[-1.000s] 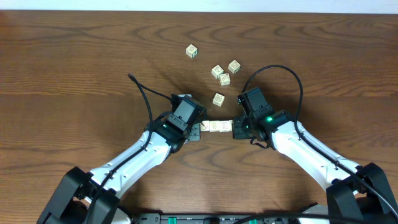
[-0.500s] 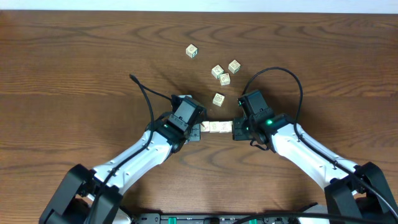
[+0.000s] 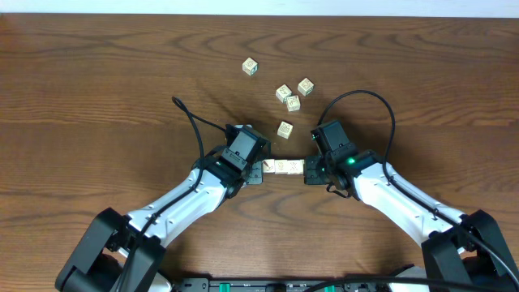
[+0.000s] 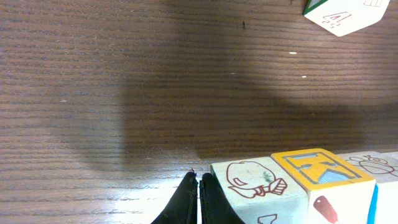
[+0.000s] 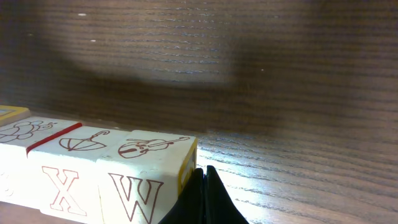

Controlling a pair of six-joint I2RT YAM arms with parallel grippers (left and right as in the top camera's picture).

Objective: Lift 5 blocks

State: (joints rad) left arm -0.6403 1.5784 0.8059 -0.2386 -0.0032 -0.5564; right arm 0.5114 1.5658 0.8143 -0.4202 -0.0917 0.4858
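Your row of blocks (image 3: 284,166): between left gripper (image 3: 258,168) and right gripper (image 3: 309,170), each clenched on nothing. Five loose blocks (image 3: 285,129) lie beyond.

In the right wrist view, lower left, the nearest block (image 5: 146,168) is showing a red W on its front face, and the neighbour block (image 5: 65,171) is showing a red X. In the left wrist view, lower right, the yellow-framed block (image 4: 320,171) is displaying a K. The upper-right block (image 4: 342,15) is bearing upside-down red characters too unclear to read.

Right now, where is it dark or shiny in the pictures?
Left wrist view: a big soft shadow covers the dark brown wooden table, with shiny glare low down beside the pale cream printed blocks. Right wrist view: shadow up top, glare lower right. Overhead view: evenly lit, sharp.
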